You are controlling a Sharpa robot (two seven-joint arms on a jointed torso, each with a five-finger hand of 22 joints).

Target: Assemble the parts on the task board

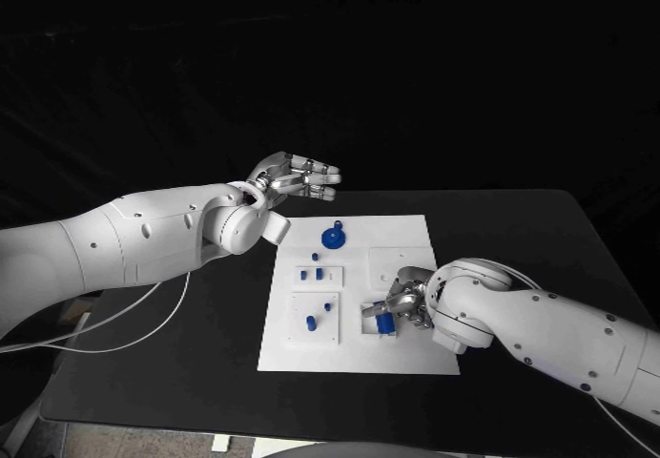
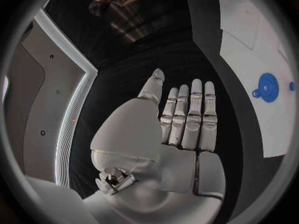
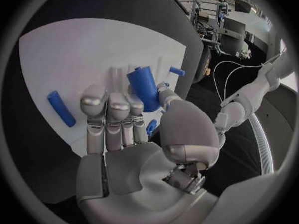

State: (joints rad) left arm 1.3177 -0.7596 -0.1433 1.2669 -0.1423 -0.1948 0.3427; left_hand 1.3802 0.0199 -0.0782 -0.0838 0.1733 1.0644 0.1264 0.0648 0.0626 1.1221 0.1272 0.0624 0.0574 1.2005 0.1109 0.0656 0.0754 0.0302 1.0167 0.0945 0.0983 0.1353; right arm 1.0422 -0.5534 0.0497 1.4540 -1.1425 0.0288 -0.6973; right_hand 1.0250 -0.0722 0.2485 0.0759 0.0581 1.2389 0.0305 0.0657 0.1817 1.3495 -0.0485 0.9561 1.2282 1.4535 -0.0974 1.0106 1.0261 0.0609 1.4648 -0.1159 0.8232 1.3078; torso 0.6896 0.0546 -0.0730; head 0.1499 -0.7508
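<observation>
- Task board: white plate lying flat in the middle of the black table.
- Left hand: raised above the table beyond the board's far left corner, fingers straight and side by side, holding nothing.
- Right hand: low over the board's near right part, thumb and fingers closed on a blue cylinder.
- Blue gear: flat on the board's far part.
- Small blue pegs: standing on the board's left part.

Right hand over board near edge, cylinder betw. thumb & fingers; peg stands beside fingertips.
</observation>
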